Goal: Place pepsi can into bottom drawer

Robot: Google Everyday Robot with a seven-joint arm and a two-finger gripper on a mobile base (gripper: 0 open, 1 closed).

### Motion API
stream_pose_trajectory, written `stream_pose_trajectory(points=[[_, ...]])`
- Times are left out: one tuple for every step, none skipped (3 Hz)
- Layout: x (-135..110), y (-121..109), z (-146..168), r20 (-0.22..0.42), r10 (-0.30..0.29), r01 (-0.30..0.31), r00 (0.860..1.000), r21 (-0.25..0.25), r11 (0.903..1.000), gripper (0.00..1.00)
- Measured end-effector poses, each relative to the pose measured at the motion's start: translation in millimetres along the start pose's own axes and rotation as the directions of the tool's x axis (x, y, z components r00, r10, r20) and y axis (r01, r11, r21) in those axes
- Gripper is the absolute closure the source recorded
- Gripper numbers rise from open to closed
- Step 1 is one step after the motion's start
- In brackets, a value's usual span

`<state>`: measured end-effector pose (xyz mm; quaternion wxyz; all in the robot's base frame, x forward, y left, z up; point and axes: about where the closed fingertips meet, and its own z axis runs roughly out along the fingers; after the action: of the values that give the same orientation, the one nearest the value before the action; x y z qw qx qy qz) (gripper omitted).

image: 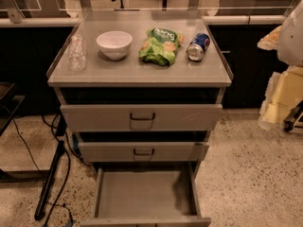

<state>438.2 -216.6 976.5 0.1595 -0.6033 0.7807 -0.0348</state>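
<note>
The pepsi can (198, 47), blue with a silver end, lies on its side at the back right of the cabinet top (137, 72), next to a green chip bag (160, 46). The bottom drawer (144, 193) is pulled out, and its flat grey inside holds nothing. My arm's white and cream body (289, 41) is at the right edge of the view. My gripper (293, 118) is among the cream parts at that edge, to the right of the cabinet, well away from both the can and the drawer.
A white bowl (114, 44) stands and a clear plastic bottle lies on the left of the cabinet top. The two upper drawers (142, 117) with dark handles are partly pulled out. Black cables and a bar (49, 178) lie on the floor at left.
</note>
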Motion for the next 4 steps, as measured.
stream_pose_trajectory(points=[[0.0, -0.1, 0.1, 0.000, 0.000, 0.000, 1.000, 0.000, 1.0000, 0.00], [-2.1, -19.9, 16.2, -0.021, 0.023, -0.023, 1.000, 0.015, 0.9996, 0.00], [-5.8, -75.3, 48.9, -0.068, 0.063, -0.060, 0.996, 0.041, 0.9974, 0.00], [-7.1, -78.2, 49.6, -0.067, 0.062, -0.059, 0.996, 0.043, 0.9973, 0.00]])
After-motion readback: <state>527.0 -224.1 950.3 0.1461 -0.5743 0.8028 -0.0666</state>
